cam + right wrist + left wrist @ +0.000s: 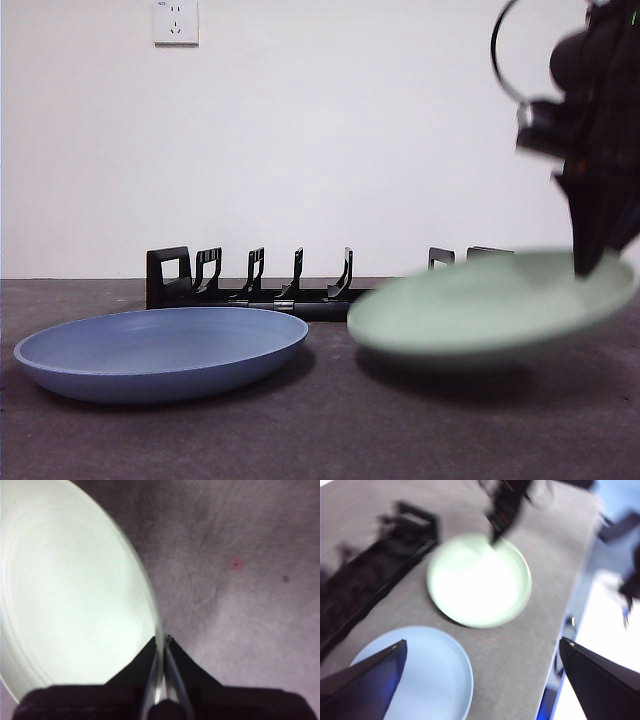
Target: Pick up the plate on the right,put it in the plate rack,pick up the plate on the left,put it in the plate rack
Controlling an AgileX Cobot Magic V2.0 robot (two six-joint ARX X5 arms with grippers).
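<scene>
The right gripper (pixel 162 639) pinches the green plate's (pixel 490 305) rim, holding it tilted off the table (pixel 330 430); beyond it stands the plate rack (pixel 300 285); left of the green plate lies the blue plate (pixel 160 350); the left gripper (pixel 482 647) hangs spread apart above.

Green plate (pixel 490 305) motion-blurred, hiding plate rack (pixel 250 285) right part, right tool (pixel 590 262) smeared

A bare test room: grey table (pixel 320 440), plain white wall (pixel 350 130), wall socket (pixel 176 22)
</scene>
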